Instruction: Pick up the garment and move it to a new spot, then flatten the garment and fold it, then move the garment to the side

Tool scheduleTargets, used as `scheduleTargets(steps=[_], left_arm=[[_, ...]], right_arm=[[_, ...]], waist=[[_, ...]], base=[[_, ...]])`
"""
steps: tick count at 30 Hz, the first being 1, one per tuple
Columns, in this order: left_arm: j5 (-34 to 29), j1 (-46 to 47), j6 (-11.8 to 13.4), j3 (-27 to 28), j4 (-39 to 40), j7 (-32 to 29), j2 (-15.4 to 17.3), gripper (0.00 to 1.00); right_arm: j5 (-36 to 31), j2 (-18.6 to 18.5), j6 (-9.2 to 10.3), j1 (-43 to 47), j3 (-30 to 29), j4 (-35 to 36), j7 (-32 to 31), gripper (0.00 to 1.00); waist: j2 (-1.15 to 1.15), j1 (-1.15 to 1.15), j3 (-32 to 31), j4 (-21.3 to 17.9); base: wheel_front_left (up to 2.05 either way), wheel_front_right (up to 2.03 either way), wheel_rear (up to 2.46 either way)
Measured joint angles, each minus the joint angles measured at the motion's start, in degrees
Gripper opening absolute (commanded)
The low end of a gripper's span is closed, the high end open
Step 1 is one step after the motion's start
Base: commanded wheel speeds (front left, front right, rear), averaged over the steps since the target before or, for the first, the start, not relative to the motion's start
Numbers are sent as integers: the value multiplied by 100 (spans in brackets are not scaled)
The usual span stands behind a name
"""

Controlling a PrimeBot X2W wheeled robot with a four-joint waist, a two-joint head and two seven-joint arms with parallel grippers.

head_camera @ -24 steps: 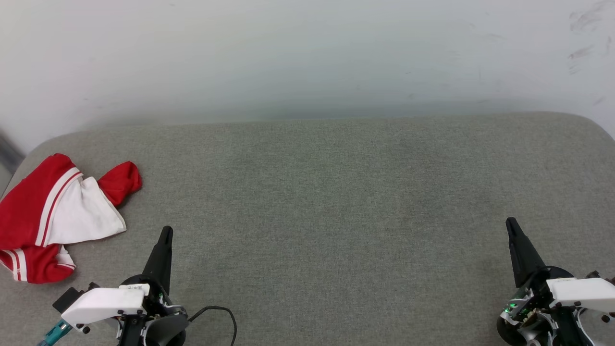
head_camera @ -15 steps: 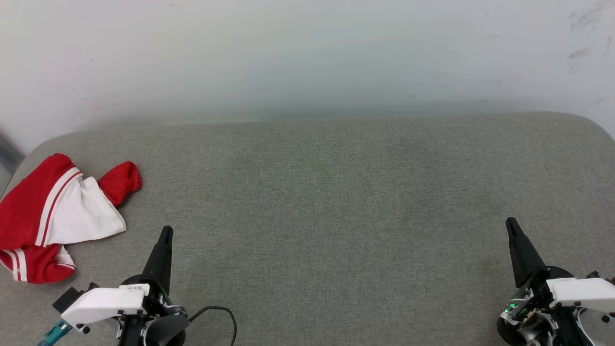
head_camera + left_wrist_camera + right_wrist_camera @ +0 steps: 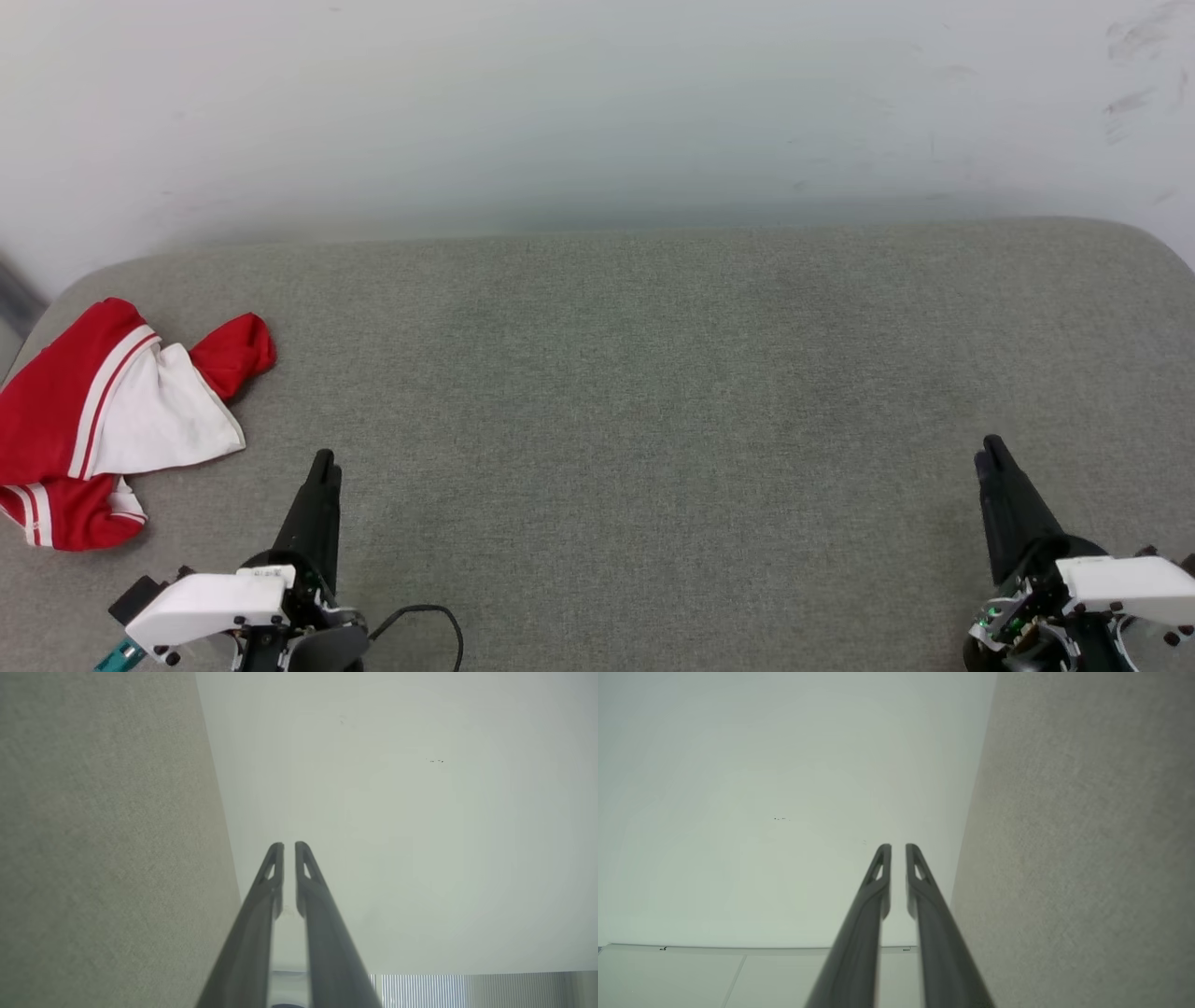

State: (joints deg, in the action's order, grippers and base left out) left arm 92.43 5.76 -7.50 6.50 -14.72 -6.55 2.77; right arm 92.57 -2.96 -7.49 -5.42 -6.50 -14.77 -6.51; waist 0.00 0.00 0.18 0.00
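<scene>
1. While both arms sit low at the near edge, neither holds anything. The left gripper has its fingers a narrow slit apart and empty, and the right gripper is the same.
2. The garment is crumpled at the far left of the grey padded surface, close to its rounded corner. A white sleeve lies over the red, and part is cut off by the head view's edge.
3. Left gripper is near it but apart. Right gripper is well apart, across the surface.
4. My read: pick-up not yet done, so everything is still ahead.
5. Risk: with the gap this narrow, the fingers would shove the cloth rather than take it. They need to open before descent.
6. Risk: the layers are bunched. Pinching only the top sleeve lets the rest drag twisted, which makes flattening harder.
7. Risk: it lies near the edge, so a sideways push could slide it off.
8. Risk: the loose black cable by the left wrist could snag on the reach.
</scene>
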Motion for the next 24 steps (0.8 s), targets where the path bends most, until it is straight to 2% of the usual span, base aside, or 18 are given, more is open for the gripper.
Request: scheduleTargets(steps=[16, 20, 24], left_arm=[[-89, -45, 2, -475, 1, 381, -15, 100], [-333, 0, 2, -569, 64, 483, -14, 100], [-849, 52, 2, -633, 134, 583, -14, 100]], right_arm=[[-192, -10, 1, 149, 130, 114, 315, 100], [-432, -90, 1, 149, 230, 162, 459, 100], [-909, -197, 1, 148, 312, 192, 580, 100]], waist=[[0, 0, -2, -20], [0, 0, -8, -22], [0, 0, -15, -23]], base=[[0, 0, 0], [0, 0, 0], [0, 0, 0]])
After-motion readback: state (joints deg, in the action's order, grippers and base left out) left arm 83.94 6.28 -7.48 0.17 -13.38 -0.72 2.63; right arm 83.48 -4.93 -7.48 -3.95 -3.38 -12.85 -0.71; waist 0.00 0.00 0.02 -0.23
